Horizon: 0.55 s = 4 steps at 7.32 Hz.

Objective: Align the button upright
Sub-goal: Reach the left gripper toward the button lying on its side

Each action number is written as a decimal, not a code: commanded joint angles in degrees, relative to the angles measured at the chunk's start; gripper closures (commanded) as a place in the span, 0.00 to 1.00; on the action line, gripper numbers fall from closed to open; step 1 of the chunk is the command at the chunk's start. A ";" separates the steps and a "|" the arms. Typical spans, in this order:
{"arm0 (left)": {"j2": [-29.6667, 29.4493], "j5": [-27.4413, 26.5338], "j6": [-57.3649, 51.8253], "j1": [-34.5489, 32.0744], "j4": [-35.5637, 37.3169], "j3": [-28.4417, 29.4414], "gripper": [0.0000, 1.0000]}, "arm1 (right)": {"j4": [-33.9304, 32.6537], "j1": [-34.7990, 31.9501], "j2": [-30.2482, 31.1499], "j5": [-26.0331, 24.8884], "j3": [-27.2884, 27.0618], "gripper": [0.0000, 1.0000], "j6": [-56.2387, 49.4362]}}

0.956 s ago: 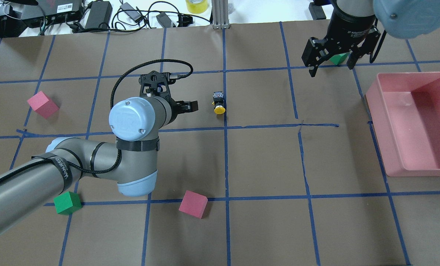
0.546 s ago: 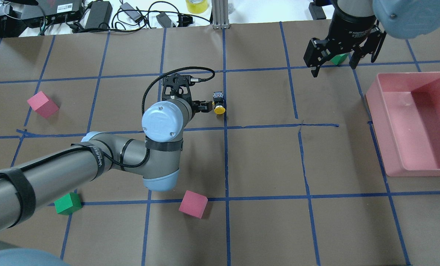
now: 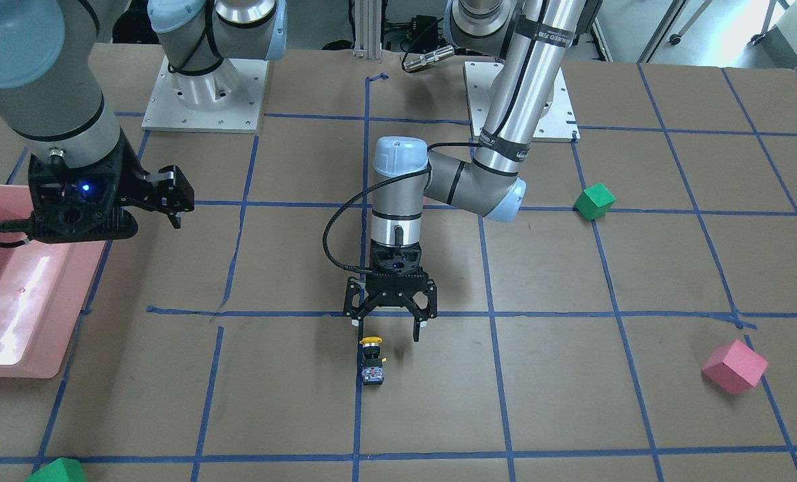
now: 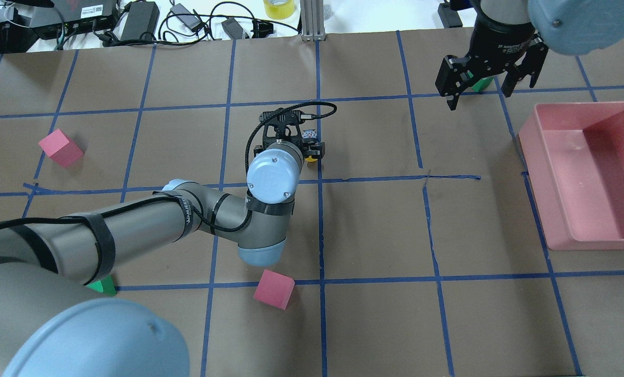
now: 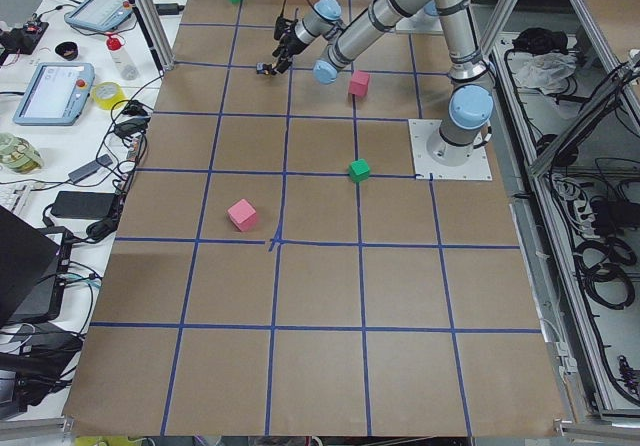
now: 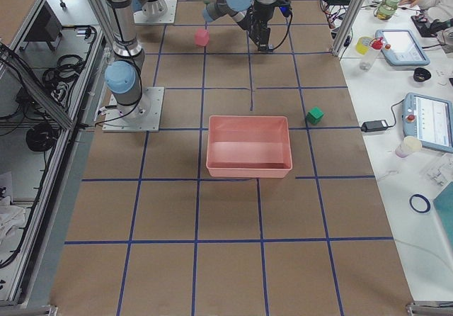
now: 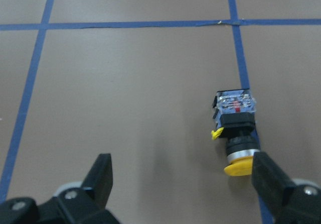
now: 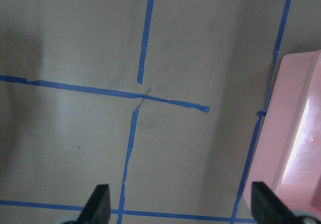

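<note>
We see the button (image 7: 236, 133) lying on its side (yellow cap toward the robot) mid-surface (image 3: 572, 402), left gripper (image 3: 386, 328) wide open over it, right gripper (image 4: 479, 97) wide open near the far right corner

White letters on the black body of the right gripper (image 4: 478, 95), at two o'clock in the overhead view, read "2F Adaptive" before blurring, and a black strap (image 4: 188, 220) round the left arm (image 4: 133, 233), near nine o'clock, bears what looks like "WANEED".
</note>
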<state>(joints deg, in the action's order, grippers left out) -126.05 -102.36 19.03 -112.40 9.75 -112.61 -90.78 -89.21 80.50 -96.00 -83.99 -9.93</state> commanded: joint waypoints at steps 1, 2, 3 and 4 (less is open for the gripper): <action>-3.58 -0.21 0.65 -1.67 2.99 0.80 0.00 | -0.01 -0.09 0.00 0.11 -0.03 0.00 0.00; -4.38 -0.29 0.65 -1.77 3.08 1.07 0.00 | -0.01 -0.09 -0.08 0.38 -0.03 0.00 0.09; -4.82 -0.30 0.65 -1.77 3.69 1.42 0.05 | -0.01 0.09 -0.08 0.29 -0.03 0.00 0.09; -5.26 -0.82 0.65 -1.86 3.87 1.77 0.08 | -0.01 0.17 -0.08 0.29 -0.03 0.00 0.09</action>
<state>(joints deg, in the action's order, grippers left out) -130.64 -102.76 19.68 -114.13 13.22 -111.27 -90.79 -89.16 80.44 -95.72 -84.02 -9.85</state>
